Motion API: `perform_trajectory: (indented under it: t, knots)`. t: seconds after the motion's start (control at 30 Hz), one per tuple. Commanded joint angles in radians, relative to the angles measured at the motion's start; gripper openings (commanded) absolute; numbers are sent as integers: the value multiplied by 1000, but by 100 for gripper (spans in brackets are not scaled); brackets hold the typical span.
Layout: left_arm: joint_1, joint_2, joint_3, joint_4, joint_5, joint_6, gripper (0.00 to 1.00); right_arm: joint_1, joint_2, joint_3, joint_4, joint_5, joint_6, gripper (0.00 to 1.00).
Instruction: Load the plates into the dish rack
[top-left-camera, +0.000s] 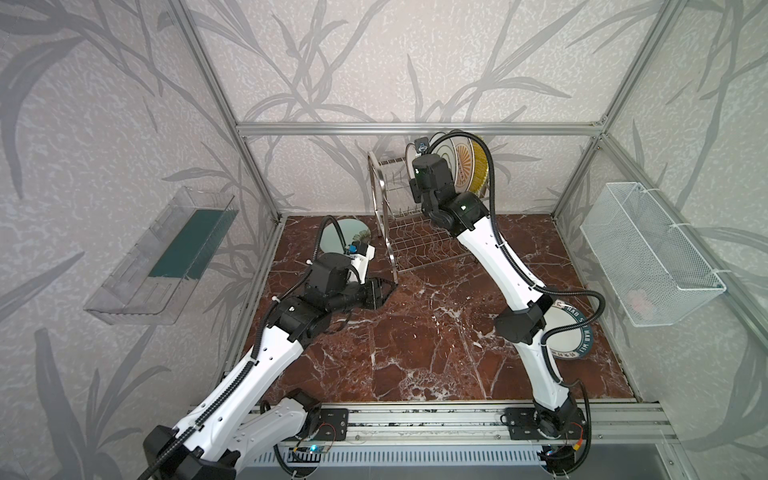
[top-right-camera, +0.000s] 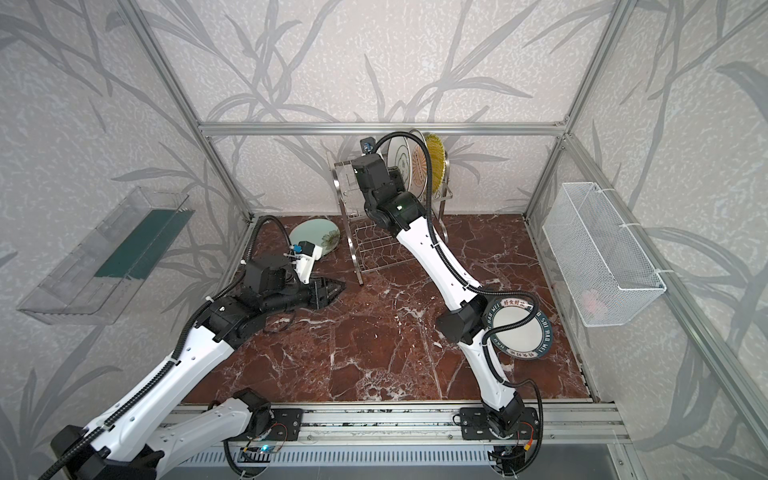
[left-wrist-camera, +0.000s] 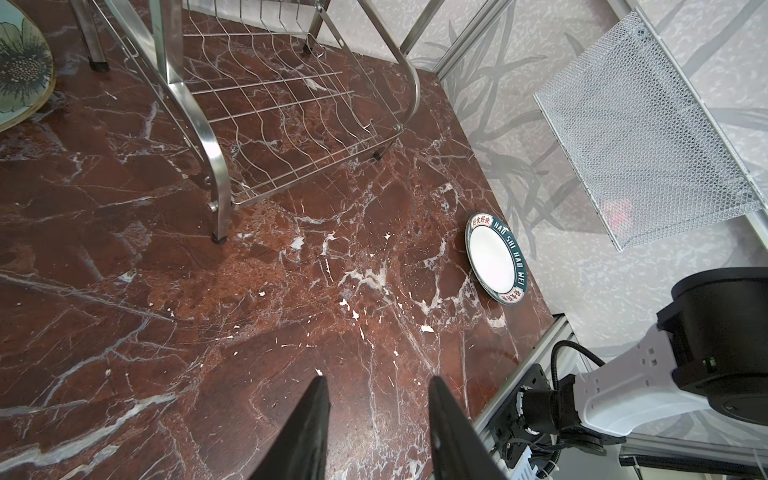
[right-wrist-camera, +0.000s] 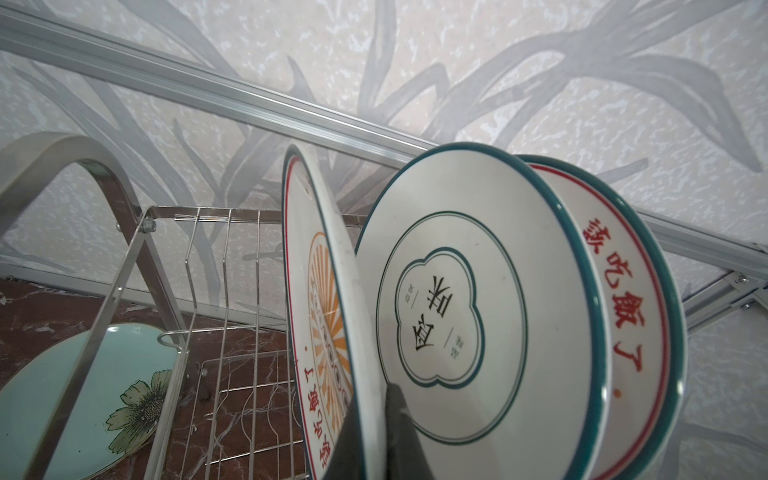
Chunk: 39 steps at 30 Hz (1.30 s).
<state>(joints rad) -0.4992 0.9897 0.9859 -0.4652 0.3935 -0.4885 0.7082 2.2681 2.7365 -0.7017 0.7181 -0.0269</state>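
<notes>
In both top views, we see the shiny steel wire dish rack (top-left-camera: 415, 243) (top-right-camera: 378, 249) standing far centre. In the left wrist view, our left gripper (left-wrist-camera: 377, 380) hangs partly open and empty over the red marble table (left-wrist-camera: 249, 291). In the right wrist view, our right gripper (right-wrist-camera: 372, 399) pinches the rim of the white round orange-sunburst plate (right-wrist-camera: 320, 299), which stands upright in the rack's upper tier.

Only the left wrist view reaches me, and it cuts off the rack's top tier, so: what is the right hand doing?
Observer: The right hand is shut on the rim of a sunburst plate, which stands on edge in the top tier of the rack.
Operator: How many plates are up there in all?
Observer: Four: that one, then a quatrefoil plate, a second sunburst plate and a yellow plate, rightmost in a top view.
</notes>
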Motion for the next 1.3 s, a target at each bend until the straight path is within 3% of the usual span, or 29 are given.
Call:
perform_trajectory:
  t: [0.0,1.27]
  knots:
    - [4,-11,-1,-25,-14,21,38,-6,7,42,42,18,13,0]
    - [4,-22,-8,-40,-15,28,38,-18,58,35,-71,9,131,0]
